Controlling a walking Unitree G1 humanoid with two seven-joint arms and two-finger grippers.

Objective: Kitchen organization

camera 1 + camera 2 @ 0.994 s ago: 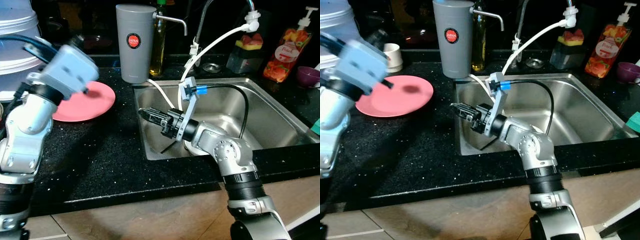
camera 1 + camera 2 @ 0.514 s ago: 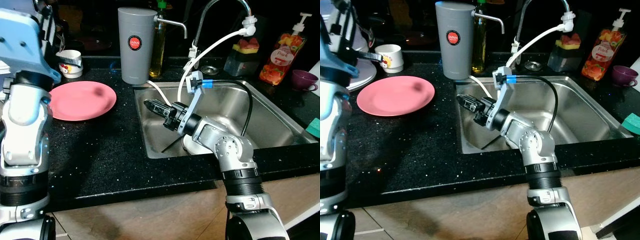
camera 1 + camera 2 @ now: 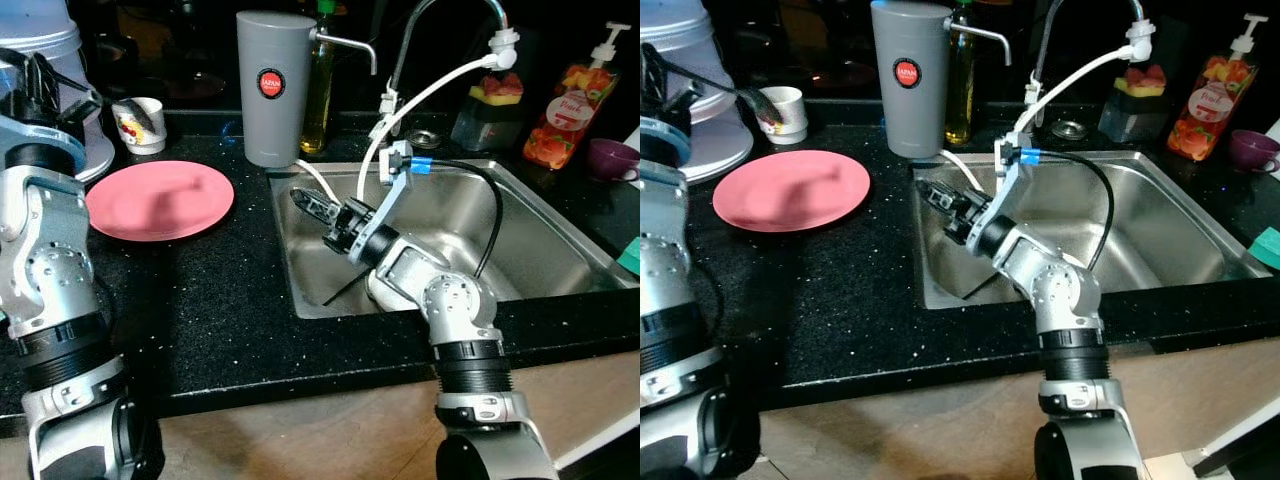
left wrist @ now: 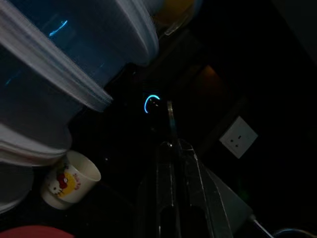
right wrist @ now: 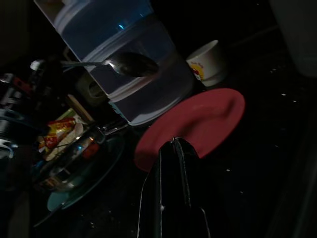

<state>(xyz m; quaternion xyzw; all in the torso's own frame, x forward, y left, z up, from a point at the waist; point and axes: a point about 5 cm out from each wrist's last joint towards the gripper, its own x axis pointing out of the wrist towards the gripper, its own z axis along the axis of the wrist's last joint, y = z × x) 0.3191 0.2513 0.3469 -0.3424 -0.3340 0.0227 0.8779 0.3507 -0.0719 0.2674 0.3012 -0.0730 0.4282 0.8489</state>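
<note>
Left gripper (image 3: 685,88): raised at the far left of the counter, its fingers closed on the handle of a spoon (image 3: 768,103), beside the big white container (image 3: 40,45).
Spoon: held about level, its bowl hanging in front of the small white cup (image 3: 140,124) at the back of the counter; in the right wrist view the spoon (image 5: 130,63) shows in the air against the container.
Right gripper (image 3: 312,206): over the left part of the sink (image 3: 540,215), fingers pressed together with nothing between them, pointing toward the pink plate (image 3: 160,199).
Nearby things: a grey dispenser (image 3: 272,85) and an oil bottle (image 3: 318,85) stand between plate and tap; a white hose runs from the tap down into the sink.
Risk, spoon: the hold is far back on the handle, so a quick swing could twist the spoon loose and drop it on the plate or counter.
Risk, cup: lowering the spoon off-centre could knock the rim and tip the cup.
Risk, right arm: its cable lies near the hose, so a wide move could snag it.
</note>
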